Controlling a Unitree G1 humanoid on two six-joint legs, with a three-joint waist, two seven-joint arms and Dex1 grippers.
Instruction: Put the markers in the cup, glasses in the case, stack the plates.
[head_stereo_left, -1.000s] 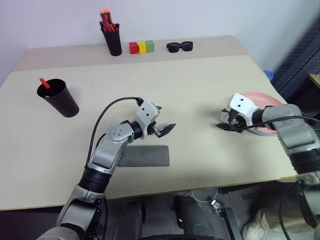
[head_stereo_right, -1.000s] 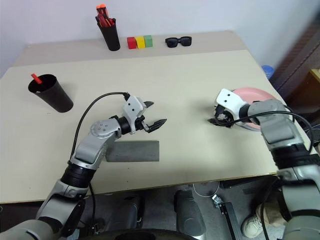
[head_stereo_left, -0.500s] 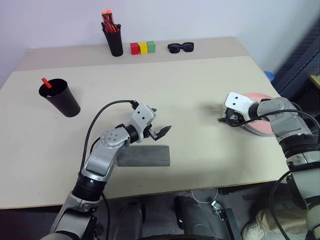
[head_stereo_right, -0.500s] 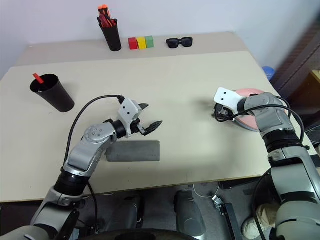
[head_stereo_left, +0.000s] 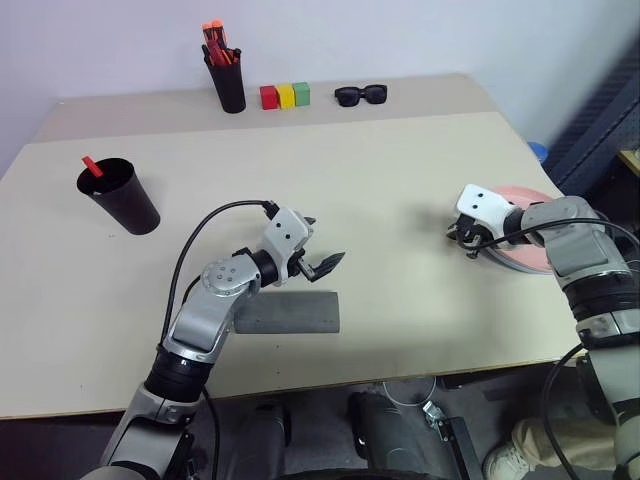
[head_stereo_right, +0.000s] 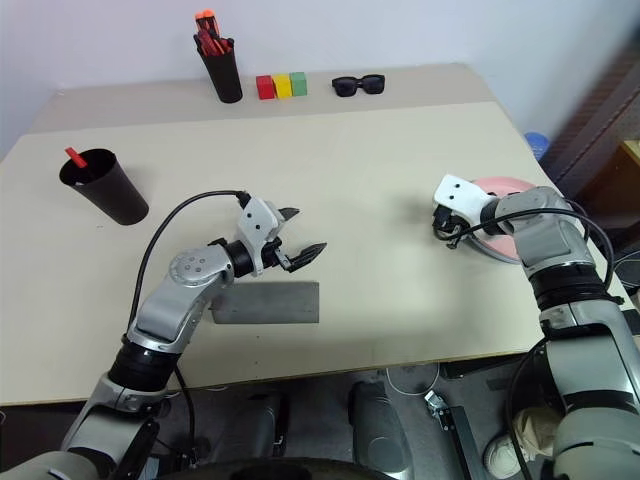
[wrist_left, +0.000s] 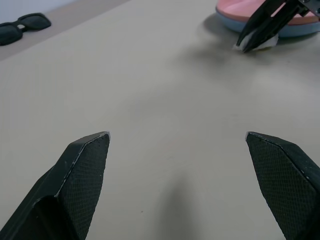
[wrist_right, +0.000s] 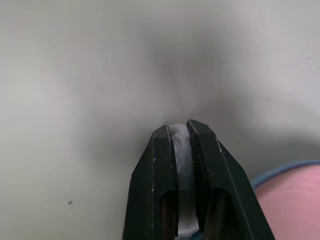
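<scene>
1. The grey case (head_stereo_left: 300, 312) lies flat and shut near the front edge of the table (head_stereo_left: 400, 170), partly under the left forearm. Nothing of its inside shows.
2. The left gripper (head_stereo_left: 326, 240) hangs just beyond the case, above bare table. Its fingers are spread wide and hold nothing.
3. To the right, the right gripper (wrist_right: 180, 124) points down at the table just beside the plates. Its fingers are pinched narrow on a crumpled white thing, which looks to be a tissue.
4. At the table's right edge the pink plate (wrist_left: 240, 7) sits on the blue plate (wrist_left: 305, 31). The blue rim shows along the near and left sides beneath the pink one.
5. Well to the left stands the black cup (head_stereo_left: 125, 200), upright and tapered. The red marker (head_stereo_left: 90, 163) leans inside it, with the red cap poking above the rim.
6. At the far edge a slim black holder (head_stereo_left: 229, 85) carries a bunch of orange-red pens (head_stereo_left: 215, 38). Beside it sit red, yellow and green blocks (head_stereo_left: 285, 95), then black sunglasses (head_stereo_left: 361, 95).
</scene>
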